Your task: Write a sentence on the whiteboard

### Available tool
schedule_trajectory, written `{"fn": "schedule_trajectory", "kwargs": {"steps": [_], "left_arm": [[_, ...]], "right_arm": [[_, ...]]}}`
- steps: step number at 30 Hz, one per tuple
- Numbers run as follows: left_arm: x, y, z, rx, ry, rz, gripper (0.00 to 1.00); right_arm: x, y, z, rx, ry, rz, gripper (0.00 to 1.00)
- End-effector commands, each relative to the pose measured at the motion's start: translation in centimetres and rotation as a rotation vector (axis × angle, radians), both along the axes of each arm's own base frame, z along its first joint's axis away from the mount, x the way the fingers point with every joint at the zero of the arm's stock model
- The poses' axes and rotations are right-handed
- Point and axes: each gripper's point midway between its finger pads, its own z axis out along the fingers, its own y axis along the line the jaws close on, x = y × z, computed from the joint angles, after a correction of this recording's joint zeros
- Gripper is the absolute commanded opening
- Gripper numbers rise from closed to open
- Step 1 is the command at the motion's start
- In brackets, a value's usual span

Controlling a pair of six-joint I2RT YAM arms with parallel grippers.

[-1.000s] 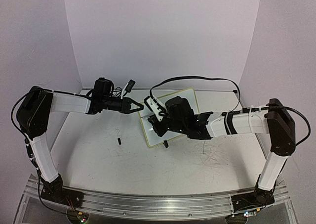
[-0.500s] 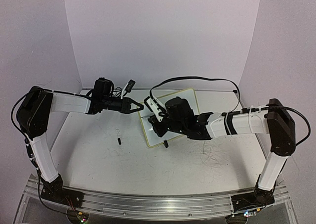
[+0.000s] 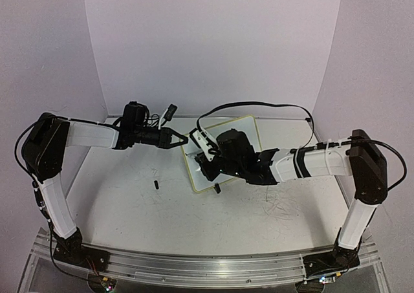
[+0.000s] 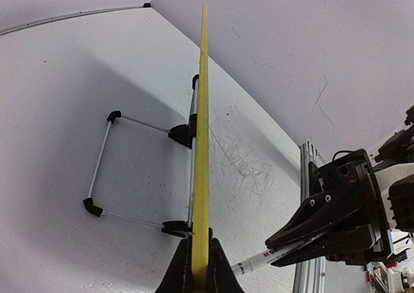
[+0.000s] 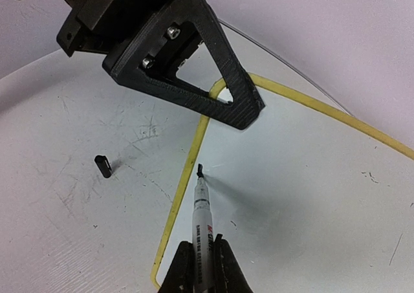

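Note:
The whiteboard (image 3: 249, 129) stands tilted at the table's middle, its pale yellow rim seen edge-on in the left wrist view (image 4: 203, 112). My left gripper (image 3: 185, 140) is shut on the rim at the board's upper left corner (image 4: 199, 267). My right gripper (image 3: 206, 168) is shut on a white marker (image 5: 202, 223), whose black tip rests at the board's face (image 5: 304, 189) close to the left rim. No sentence lettering shows on the visible face, only tiny specks. The marker also shows in the left wrist view (image 4: 257, 262).
The black marker cap (image 3: 156, 184) lies on the table left of the board, also in the right wrist view (image 5: 103, 166). The board's wire stand with black feet (image 4: 103, 163) sits behind it. Faint scribbles mark the table (image 3: 281, 206).
My right gripper with the marker has shifted very slightly over the board. My left gripper and the board have not moved.

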Motion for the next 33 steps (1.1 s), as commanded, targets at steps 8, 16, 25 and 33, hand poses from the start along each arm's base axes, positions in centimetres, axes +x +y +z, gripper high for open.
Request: {"fn": "schedule_trajectory", "kwargs": {"steps": [8, 16, 25, 33], "left_arm": [[-0.2, 0.2, 0.3, -0.003, 0.003, -0.006, 0.0], [-0.2, 0.3, 0.2, -0.002, 0.002, -0.005, 0.0], [-0.2, 0.3, 0.3, -0.002, 0.002, -0.005, 0.0], [-0.2, 0.3, 0.3, -0.002, 0.001, -0.006, 0.0]], "right_arm": [[0.3, -1.2, 1.1, 0.018, -0.015, -0.055, 0.0], [0.2, -1.3, 0.9, 0.016, -0.009, -0.057, 0.0], [0.2, -1.5, 0.7, 0.012, -0.007, -0.063, 0.0], [-1.0, -1.1, 4.2, 0.118, -0.033, 0.004, 0.0]]}}
